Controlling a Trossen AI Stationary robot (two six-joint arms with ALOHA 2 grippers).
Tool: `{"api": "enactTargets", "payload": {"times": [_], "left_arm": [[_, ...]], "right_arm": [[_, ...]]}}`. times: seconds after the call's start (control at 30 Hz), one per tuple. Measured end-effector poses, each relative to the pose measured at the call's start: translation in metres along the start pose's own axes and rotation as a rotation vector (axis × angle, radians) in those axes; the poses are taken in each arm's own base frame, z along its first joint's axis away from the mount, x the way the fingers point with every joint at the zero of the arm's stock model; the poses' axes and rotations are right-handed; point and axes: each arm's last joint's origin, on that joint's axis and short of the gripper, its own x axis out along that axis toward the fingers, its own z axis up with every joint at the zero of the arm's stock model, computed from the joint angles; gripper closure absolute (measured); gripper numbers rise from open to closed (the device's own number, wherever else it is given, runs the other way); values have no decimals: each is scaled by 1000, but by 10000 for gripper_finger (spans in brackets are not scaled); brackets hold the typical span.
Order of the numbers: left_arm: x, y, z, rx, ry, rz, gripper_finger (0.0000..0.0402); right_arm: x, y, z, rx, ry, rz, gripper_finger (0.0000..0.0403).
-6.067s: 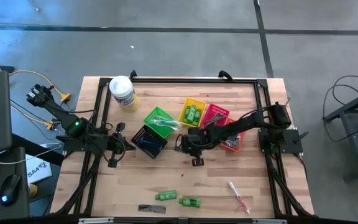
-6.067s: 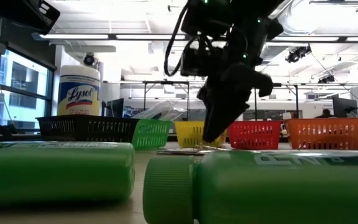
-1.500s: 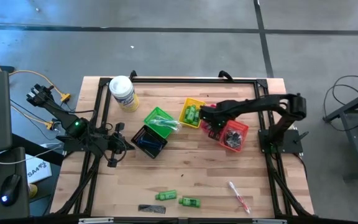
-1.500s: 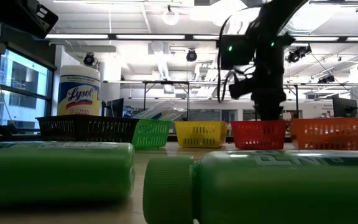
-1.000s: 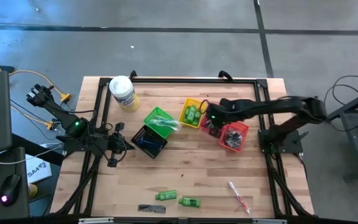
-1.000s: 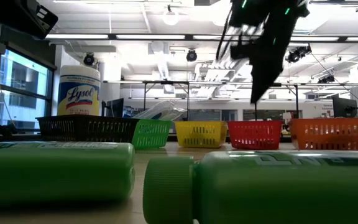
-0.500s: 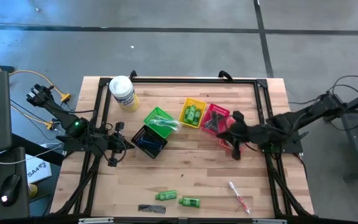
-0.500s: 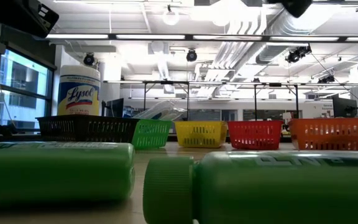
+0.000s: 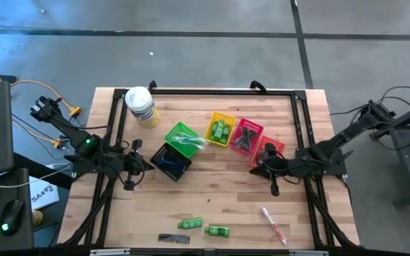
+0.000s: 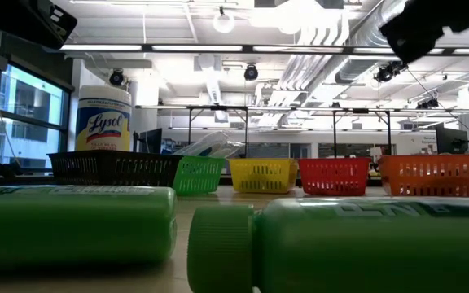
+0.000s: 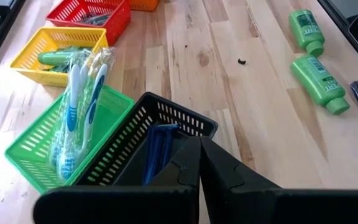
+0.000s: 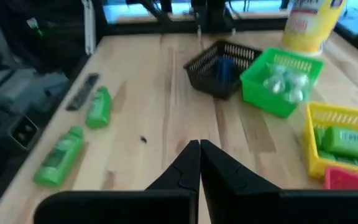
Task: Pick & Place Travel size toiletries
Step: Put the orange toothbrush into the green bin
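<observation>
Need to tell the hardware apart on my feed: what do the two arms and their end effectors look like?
Both arms are dark, nearly black, built of slim jointed links. The left arm carries a small green light, and a yellow-tipped connector with loose cables lies beside it. The left end effector and the right end effector each show two matte black wedge-shaped fingers tapering to narrow tips. White printed markings are visible on the left end effector.

You're in a lab-like workspace. Behind the wooden table (image 9: 212,199) run exposed ceiling ducts (image 10: 340,49) and strip lights (image 10: 194,49) (monitors further back), over a grey concrete floor (image 9: 205,50).
</observation>
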Motion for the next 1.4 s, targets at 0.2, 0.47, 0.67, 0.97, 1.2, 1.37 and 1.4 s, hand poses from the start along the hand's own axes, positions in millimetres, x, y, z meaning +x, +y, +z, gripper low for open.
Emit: {"api": "enactTargets", "payload": {"times": [0.2, 0.47, 0.67, 0.97, 1.2, 1.37, 1.4], "left_arm": [[0, 0, 0, 3, 0, 0, 402], [0, 0, 0, 3, 0, 0, 402], [0, 0, 0, 6, 0, -2, 402], [0, 0, 1, -8, -6, -2, 402], [0, 0, 1, -38, -10, -1, 402], [0, 0, 1, -74, -7, 0, 402], [0, 0, 1, -81, -7, 0, 402]], "right_arm": [[11, 3, -12, 5, 59, 25, 399], [19, 6, -20, -8, 111, 29, 399], [19, 9, -17, 31, 94, 91, 399], [19, 10, -16, 37, 93, 132, 399], [17, 13, -20, -69, 140, 204, 399], [15, 18, -21, -98, 132, 207, 399], [15, 18, -21, -89, 129, 196, 399]]}}
